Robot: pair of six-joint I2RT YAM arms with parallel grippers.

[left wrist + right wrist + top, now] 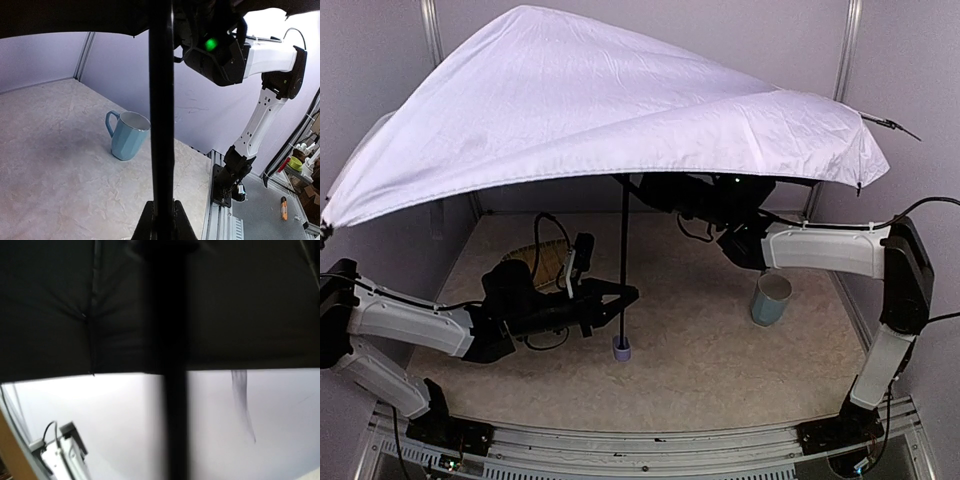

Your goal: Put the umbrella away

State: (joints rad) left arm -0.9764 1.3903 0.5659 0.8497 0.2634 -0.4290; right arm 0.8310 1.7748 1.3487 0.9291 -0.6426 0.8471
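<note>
The umbrella stands open, its pale lilac canopy spread over most of the workspace. Its thin black shaft runs straight down to the small lilac handle, which hangs above the table. My left gripper is shut on the shaft low down; the left wrist view shows its fingers pressed on both sides of the shaft. My right gripper reaches in under the canopy at the top of the shaft. In the right wrist view only the blurred shaft and black underside show, not its fingers.
A light blue cup stands upright right of the shaft, also seen from the left wrist as the cup. A woven straw tray lies behind the left arm. Grey walls close the back and sides, and a metal rail runs along the near edge.
</note>
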